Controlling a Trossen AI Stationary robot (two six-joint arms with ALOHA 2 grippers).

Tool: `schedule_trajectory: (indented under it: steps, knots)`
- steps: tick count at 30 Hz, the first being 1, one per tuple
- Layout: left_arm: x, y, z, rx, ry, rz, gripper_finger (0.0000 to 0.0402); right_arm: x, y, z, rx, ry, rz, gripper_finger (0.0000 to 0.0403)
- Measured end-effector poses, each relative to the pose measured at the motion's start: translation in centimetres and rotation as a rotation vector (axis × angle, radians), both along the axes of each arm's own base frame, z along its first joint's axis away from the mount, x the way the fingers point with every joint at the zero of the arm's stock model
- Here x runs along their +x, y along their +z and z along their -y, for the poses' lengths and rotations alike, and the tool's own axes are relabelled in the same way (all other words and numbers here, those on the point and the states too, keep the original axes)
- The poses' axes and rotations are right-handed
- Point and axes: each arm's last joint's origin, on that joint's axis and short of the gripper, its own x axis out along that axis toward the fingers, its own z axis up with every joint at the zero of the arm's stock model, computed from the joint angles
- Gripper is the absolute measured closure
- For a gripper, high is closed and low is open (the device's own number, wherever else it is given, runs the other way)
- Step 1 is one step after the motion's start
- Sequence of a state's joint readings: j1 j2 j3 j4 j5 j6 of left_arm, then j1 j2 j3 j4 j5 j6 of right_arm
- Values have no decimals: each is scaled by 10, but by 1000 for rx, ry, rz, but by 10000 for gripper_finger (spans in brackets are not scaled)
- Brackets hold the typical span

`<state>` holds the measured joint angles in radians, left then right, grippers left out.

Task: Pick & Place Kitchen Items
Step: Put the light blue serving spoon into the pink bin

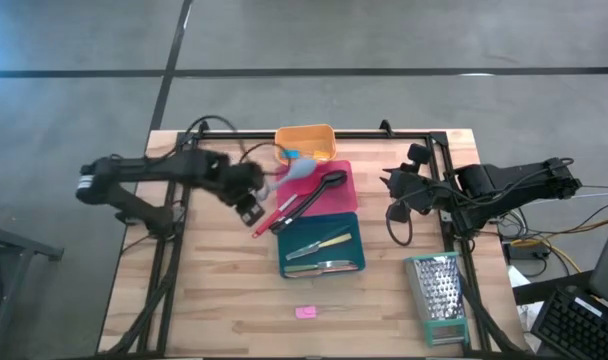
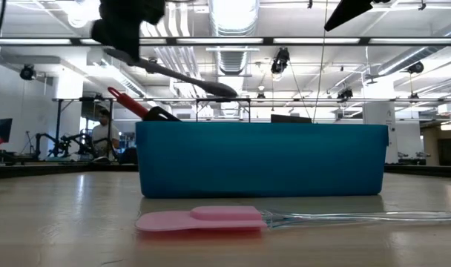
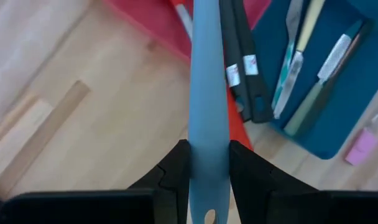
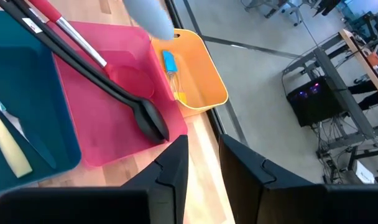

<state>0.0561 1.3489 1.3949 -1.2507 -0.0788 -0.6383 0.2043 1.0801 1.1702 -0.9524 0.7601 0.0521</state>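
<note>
Three trays are sitting in a row mid-table: the far tray (image 1: 306,140) at the back edge, the middle tray (image 1: 336,192) touching it, the near tray (image 1: 322,247) in front. Small blue and yellow scrapers are lying in the far tray. A long spoon (image 1: 309,199) and a spatula (image 1: 274,214) are lying across the middle tray, handles overhanging its left edge. Knives are lying in the near tray. A small scraper (image 1: 306,312) is lying on the table (image 1: 214,290) in front of it. The box grater (image 1: 439,296) is lying near the front right corner.

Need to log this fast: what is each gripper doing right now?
Left gripper: shut on the grey spoon.
Right gripper: holding nothing; slightly open.
</note>
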Motion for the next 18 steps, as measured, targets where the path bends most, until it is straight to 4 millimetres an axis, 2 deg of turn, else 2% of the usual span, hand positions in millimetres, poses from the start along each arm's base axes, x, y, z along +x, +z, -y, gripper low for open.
schedule_trajectory:
  steps: [5,10,18]
  knots:
    - [31,-7,-21,-104,-55,-37,312,0,0,0,-2,2,-2,309]
    - [59,-19,-31,-208,-133,-100,312,0,0,0,-2,2,-2,293]
    - [76,-39,-55,-230,-148,-189,312,0,0,0,-2,2,-2,274]
